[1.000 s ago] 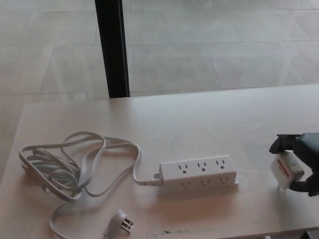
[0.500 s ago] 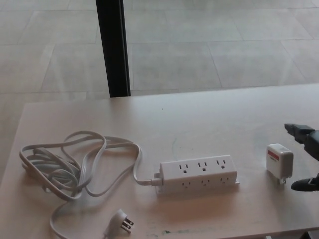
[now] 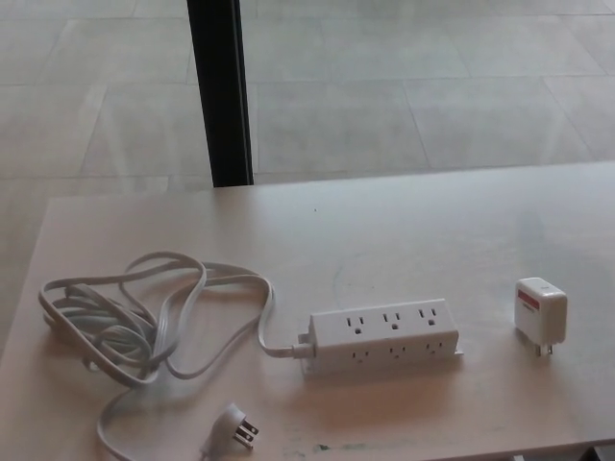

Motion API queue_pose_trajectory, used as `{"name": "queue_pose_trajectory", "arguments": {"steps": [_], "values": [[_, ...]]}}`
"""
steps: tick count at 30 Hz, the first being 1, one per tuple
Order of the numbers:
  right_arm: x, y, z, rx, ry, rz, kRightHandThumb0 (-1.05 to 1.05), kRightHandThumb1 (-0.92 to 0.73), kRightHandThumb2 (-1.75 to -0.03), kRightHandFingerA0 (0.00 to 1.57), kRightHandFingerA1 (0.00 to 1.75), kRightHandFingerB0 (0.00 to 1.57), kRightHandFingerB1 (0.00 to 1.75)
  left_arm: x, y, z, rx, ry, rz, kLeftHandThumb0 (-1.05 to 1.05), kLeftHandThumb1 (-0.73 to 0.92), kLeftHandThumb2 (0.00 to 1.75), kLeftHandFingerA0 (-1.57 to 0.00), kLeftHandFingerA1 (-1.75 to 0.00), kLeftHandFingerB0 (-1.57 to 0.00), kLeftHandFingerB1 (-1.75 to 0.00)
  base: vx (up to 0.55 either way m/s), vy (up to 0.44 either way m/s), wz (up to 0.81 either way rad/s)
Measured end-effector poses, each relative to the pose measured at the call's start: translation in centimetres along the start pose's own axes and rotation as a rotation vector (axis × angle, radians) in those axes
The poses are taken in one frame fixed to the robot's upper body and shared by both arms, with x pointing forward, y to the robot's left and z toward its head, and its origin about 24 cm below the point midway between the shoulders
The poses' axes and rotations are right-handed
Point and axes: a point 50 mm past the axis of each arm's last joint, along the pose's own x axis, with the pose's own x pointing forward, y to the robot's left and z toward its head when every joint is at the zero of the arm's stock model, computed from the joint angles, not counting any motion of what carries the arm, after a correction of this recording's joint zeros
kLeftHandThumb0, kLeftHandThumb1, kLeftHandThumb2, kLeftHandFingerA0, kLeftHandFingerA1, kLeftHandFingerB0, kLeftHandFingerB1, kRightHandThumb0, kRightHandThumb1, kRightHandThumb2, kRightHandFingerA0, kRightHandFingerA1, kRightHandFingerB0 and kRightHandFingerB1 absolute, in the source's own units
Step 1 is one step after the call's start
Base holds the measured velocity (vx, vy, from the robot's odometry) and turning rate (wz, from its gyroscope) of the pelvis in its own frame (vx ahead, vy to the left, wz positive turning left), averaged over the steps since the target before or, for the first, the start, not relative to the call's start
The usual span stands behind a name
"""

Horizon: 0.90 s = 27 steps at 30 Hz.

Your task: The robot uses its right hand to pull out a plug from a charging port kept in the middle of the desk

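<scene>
The right hand has gone from the right edge of the view; half a second ago its black fingers stood spread on either side of the white charger, and a second ago they were wrapped around it. Now neither hand shows at all, so I cannot tell how the fingers are set. The charger [image 3: 540, 314] is left alone on the desk, let go, sitting where it was a moment ago, with nothing touching it.

Closest to me, at the front edge of the desk [image 3: 404, 230], lies the cord's own plug [image 3: 235, 425], its metal prongs pointing to the right and towards the front. From it the white cord [image 3: 144, 317] runs back into a loose tangle of loops over the left part of the desk, then curves round to the left end of the power strip [image 3: 381, 335].

The power strip sits near the middle of the desk, lying lengthwise left to right, with two rows of three sockets facing up. All the sockets I can see are bare. The charger stands well apart from it to the right, a small white block with a red label on its side and its prongs pointing down to the right, close to the desk surface.

Beyond the desk's far edge is pale tiled floor [image 3: 432, 96], and a black post [image 3: 221, 91] rises from behind the desk, left of centre.
</scene>
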Motion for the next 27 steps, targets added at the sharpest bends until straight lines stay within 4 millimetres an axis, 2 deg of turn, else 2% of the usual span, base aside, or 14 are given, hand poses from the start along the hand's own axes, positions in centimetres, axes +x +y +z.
{"name": "queue_pose_trajectory", "arguments": {"steps": [1,3,4,6,7,13,15,16,17,20,21,23,24,27], "values": [[-0.3,-0.2,-0.6,0.011,0.015,-0.01,-0.92,-0.59,-0.61,1.05,1.66,0.0,0.54,0.0,0.0,0.0,0.0,0.0,0.0,-0.89,0.92,0.8,-0.8,-0.55,-0.5,-0.42,0.0,0.0,0.0],[-1.0,-0.6,-1.9,0.034,0.051,-0.027,-1.04,-0.53,-0.95,1.07,1.49,0.0,0.39,0.0,0.0,0.0,0.0,0.0,0.0,-0.93,0.92,0.81,-0.75,-0.52,-0.52,-0.43,0.0,0.0,0.0],[-1.5,-0.8,-3.0,0.051,0.083,-0.039,-0.98,-0.62,-0.6,1.16,1.41,0.0,0.51,0.0,0.0,0.0,0.0,-0.001,0.0,-0.91,0.92,0.8,-0.77,-0.53,-0.52,-0.42,0.0,0.0,0.0],[-2.3,-1.0,-4.6,0.071,0.132,-0.051,-1.05,-0.54,-0.95,0.92,1.17,0.02,0.43,0.0,0.0,0.0,0.0,-0.001,-0.001,-0.88,0.92,0.81,-0.76,-0.53,-0.49,-0.41,0.0,0.0,0.0],[-2.9,-1.0,-5.6,0.083,0.167,-0.056,-0.97,-0.64,-0.6,0.74,1.09,0.0,0.64,0.0,0.0,0.0,0.0,-0.001,-0.001,-0.9,0.92,0.82,-0.74,-0.52,-0.47,-0.41,0.0,0.0,0.0],[-6.5,-0.4,-11.2,0.169,0.356,-0.073,-0.91,-0.49,-0.96,1.19,1.29,0.0,0.46,0.0,0.0,0.0,0.0,0.0,-0.001,-0.91,0.92,0.8,-0.77,-0.52,-0.51,-0.42,0.0,0.0,0.0],[-8.0,-0.1,-13.1,0.21,0.429,-0.082,-0.93,-0.64,-0.6,1.12,1.39,0.0,0.58,0.0,0.0,0.0,0.0,-0.001,-0.001,-0.91,0.92,0.81,-0.8,-0.55,-0.49,-0.41,0.0,0.0,0.0],[-8.8,0.1,-14.1,0.232,0.468,-0.087,-0.93,-0.53,-0.97,1.07,1.26,0.0,0.46,0.0,0.0,0.0,0.0,-0.001,-0.001,-0.9,0.92,0.82,-0.8,-0.55,-0.49,-0.41,0.0,0.0,0.0],[-9.7,0.3,-15.1,0.257,0.509,-0.095,-0.85,-0.67,-0.61,1.09,1.32,0.0,0.52,0.0,0.0,0.0,0.0,-0.001,-0.001,-0.94,0.8,0.94,-0.76,-0.58,-0.48,-0.47,0.0,0.0,0.0],[-11.9,0.9,-17.4,0.341,0.609,-0.138,-0.87,-0.56,-1.0,1.17,1.18,0.0,0.46,0.0,0.0,0.0,0.0,-0.001,-0.001,-0.89,0.92,0.81,-0.79,-0.55,-0.48,-0.42,0.0,0.0,0.0],[-12.5,1.1,-18.0,0.367,0.634,-0.152,-0.82,-0.75,-0.64,1.12,1.25,0.0,0.41,0.0,0.0,0.1,0.0,-0.001,-0.001,-0.87,0.92,0.8,-0.79,-0.55,-0.5,-0.42,0.0,0.0,0.0],[-13.9,1.8,-19.1,0.438,0.694,-0.19,-0.8,-0.78,-0.67,1.07,1.26,0.0,0.37,0.0,0.0,0.1,0.0,-0.002,-0.001,-0.89,0.92,0.8,-0.79,-0.57,-0.51,-0.42,0.0,0.0,0.0],[-14.6,2.1,-19.7,0.475,0.725,-0.211,-0.79,-0.61,-1.06,1.11,1.17,0.0,0.52,0.0,0.0,0.1,0.0,-0.001,-0.001,-0.89,0.92,0.8,-0.78,-0.56,-0.49,-0.42,0.0,0.0,0.0],[-16.3,3.3,-21.0,0.585,0.803,-0.276,-0.76,-0.8,-0.66,1.07,1.18,0.0,0.5,0.0,-0.1,0.1,-0.001,-0.002,-0.001,-0.89,0.92,0.79,-0.77,-0.54,-0.51,-0.4,0.0,0.0,0.0]]}}
